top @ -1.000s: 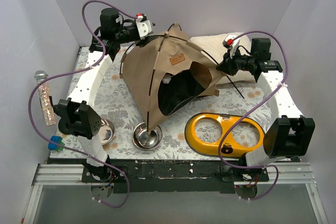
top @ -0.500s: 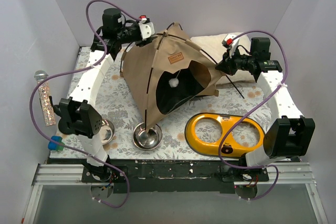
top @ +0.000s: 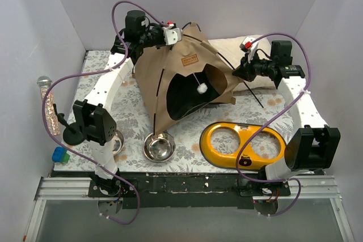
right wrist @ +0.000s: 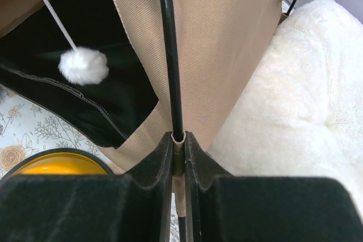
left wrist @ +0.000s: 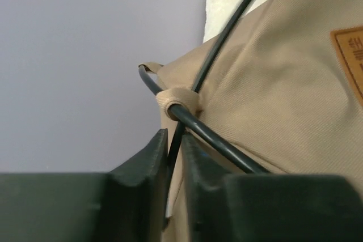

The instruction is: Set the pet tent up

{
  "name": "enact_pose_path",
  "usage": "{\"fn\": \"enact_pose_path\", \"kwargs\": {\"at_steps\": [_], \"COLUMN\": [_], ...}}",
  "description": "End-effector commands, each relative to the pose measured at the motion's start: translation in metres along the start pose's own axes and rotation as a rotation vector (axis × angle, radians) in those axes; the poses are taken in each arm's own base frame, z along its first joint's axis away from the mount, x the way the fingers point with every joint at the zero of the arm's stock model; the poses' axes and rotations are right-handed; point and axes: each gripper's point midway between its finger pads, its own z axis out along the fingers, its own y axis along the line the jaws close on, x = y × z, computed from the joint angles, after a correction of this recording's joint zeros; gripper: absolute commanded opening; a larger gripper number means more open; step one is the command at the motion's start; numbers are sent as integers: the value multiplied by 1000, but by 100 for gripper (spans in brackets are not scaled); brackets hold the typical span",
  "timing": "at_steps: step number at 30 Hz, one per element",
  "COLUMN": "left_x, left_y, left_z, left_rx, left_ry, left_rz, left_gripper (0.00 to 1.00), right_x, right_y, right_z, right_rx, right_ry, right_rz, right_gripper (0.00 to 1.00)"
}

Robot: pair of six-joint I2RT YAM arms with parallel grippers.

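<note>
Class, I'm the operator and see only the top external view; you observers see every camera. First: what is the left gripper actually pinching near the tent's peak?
Observer: The left gripper is shut on a thin black rod, next to a tan loop.
Operator: And the right gripper?
Observer: The right gripper is shut on a second rod running along the tent fabric.
Operator: What's beside it?
Observer: The cushion sits close on the right of its fingers.

A lab robot booth: plain white walls (top: 51,21) box in a floral tabletop (top: 130,111), left arm (top: 110,80) and right arm (top: 295,92) bolted to a metal rail (top: 62,188).
</note>
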Motion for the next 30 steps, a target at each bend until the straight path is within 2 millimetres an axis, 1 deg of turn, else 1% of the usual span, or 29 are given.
{"fn": "enact_pose_path", "kwargs": {"at_steps": [1,4,5,6,8,10,11,12,13,15,20,21,22,23,24,25,26,27,28,29,30], "left_x": [-23,-22,-22,-26,-28,-25,-26,-23,-23,-21,-10,-6,-3,2,4,5,3,-1,-3,-14,-21], "left_y": [10,15,22,34,57,74,82,86,88,88,87,89,93,94,96,99,100,105,107,116,121], "left_z": [3,-1,-6,-12,-27,-40,-45,-49,-52,-55,-60,-62,-65,-66,-66,-67,-69,-71,-73,-76,-79], "left_rx": [-33,-60,-86,-125,-181,-210,-222,-225,-224,-221,-231,-245,-258,-268,-279,-294,-303,-325,-335,-356,-365], "left_ry": [-37,-31,-46,-77,-118,-144,-159,-166,-173,-177,-179,-176,-178,-170,-162,-158,-167,-182,-190,-221,-235], "left_rz": [48,7,-46,-103,-187,-259,-288,-306,-318,-327,-398,-411,-418,-434,-435,-429,-425,-420,-436,-415,-405], "left_gripper": [0,0,0,0,0,0,0,0,0,0,0,0,0,0,0,0,0,5,25,43,58], "right_x": [-39,-33,-29,-23,-5,16,23,32,40,48,60,64,66,66,62,52,38,21,0,-23,-45], "right_y": [2,2,2,2,-1,-1,0,0,2,3,1,0,-2,-4,-6,-9,-14,-16,-19,-23,-26], "right_z": [-11,-10,-10,-9,-7,-6,-6,-5,-5,-3,3,3,2,1,-1,-3,-6,-9,-12,-17,-23], "right_rx": [6,11,14,15,26,31,32,33,37,44,43,51,55,62,67,83,100,106,117,135,156], "right_ry": [-82,-66,-57,-43,0,38,48,63,75,78,90,103,111,114,108,90,68,37,-8,-59,-114], "right_rz": [-77,-76,-75,-74,-80,-64,-65,-62,-60,-62,-29,-27,-28,-25,-17,1,24,41,62,65,85], "right_gripper": [1,1,1,1,1,2,4,6,8,10,9,9,2,1,1,1,1,1,1,1,1]}}
